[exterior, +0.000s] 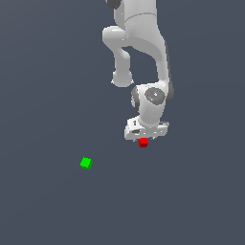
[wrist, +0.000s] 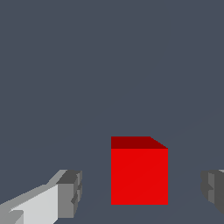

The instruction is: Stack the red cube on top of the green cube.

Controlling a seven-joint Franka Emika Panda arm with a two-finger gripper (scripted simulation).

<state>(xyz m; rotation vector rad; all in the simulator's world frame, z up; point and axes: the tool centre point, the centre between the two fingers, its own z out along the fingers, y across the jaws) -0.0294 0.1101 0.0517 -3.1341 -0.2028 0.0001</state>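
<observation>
The red cube (exterior: 143,142) sits on the dark grey floor right under my gripper (exterior: 145,139); most of it shows just below the hand in the exterior view. In the wrist view the red cube (wrist: 139,175) lies between my two fingers (wrist: 70,192), with a gap on each side, so the gripper (wrist: 142,190) is open around it and not touching. The green cube (exterior: 86,163) lies alone on the floor toward the exterior view's left and a little nearer the camera. It is out of the wrist view.
The white arm (exterior: 139,48) comes down from the top of the exterior view. The dark grey floor (exterior: 191,201) holds only the two cubes.
</observation>
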